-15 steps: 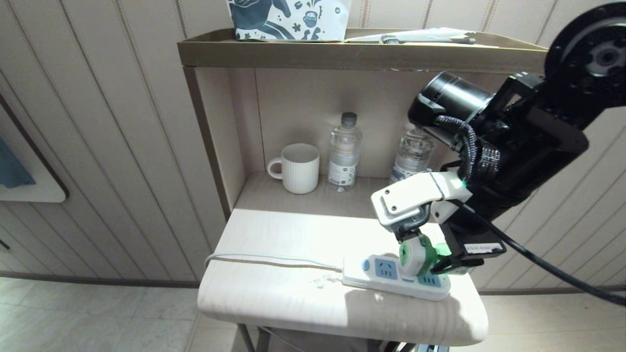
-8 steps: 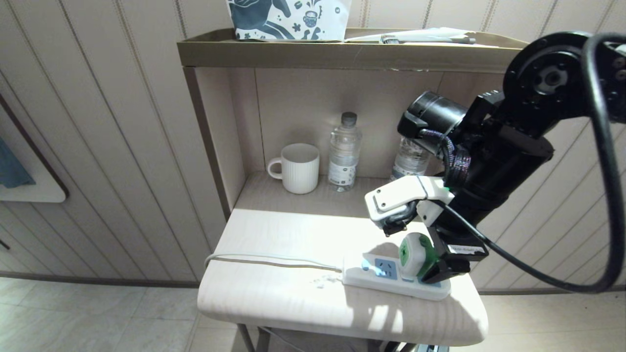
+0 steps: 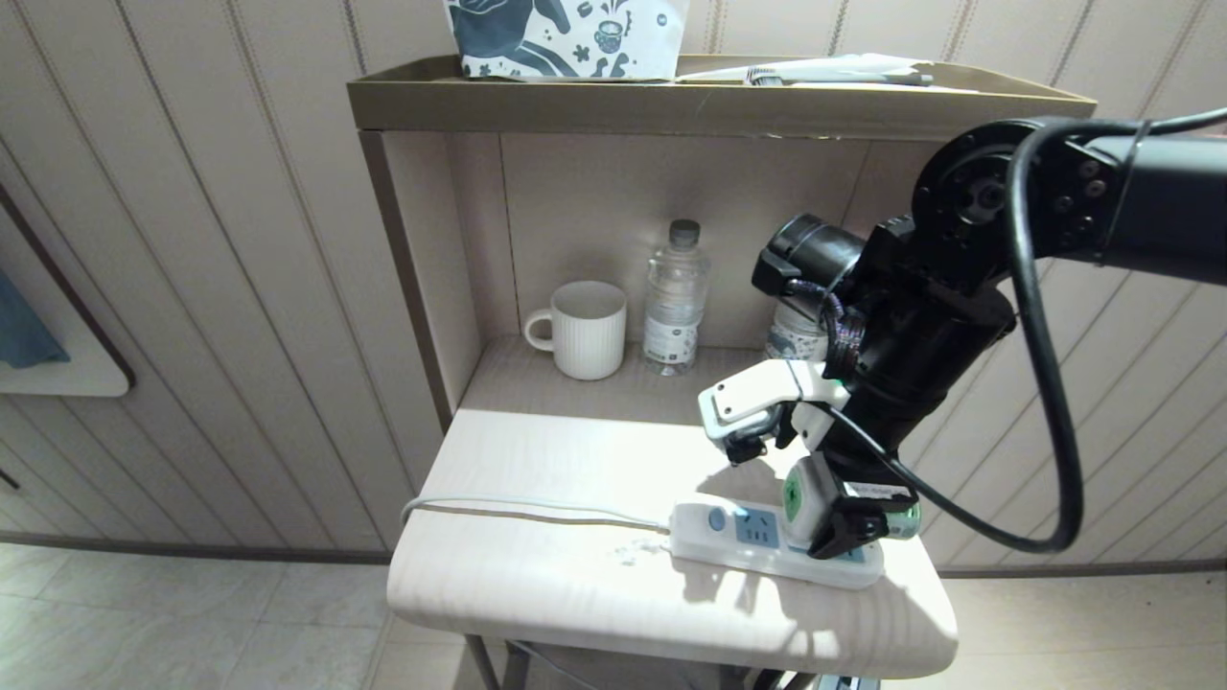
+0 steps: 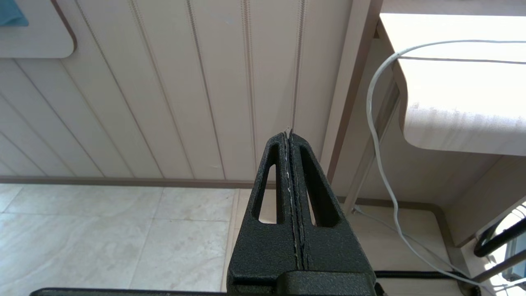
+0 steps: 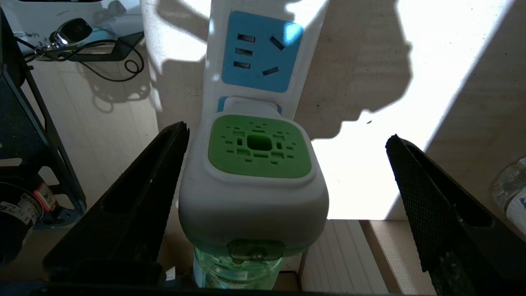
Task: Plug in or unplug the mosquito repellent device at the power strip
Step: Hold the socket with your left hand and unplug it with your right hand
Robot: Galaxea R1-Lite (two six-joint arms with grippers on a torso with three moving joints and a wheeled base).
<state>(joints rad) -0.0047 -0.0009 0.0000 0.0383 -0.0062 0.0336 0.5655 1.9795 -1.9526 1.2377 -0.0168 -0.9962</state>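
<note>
1. Right wrist view shows the right claw (image 5: 287,197) spread wide around the white, green-faced mosquito repellent device (image 5: 252,185), seated in the long white power strip (image 5: 263,53) on the pale bench (image 3: 537,575).
2. Close the right claw on the device to grip it.
3. Left claw (image 4: 291,142) is pressed together, parked low.

Head view down on table (image 3: 537,575), right wrist close above power strip (image 5: 254,49), shared with head

No legible text anywhere, bottle label (image 3: 669,337) (print too small), unreadable
</note>
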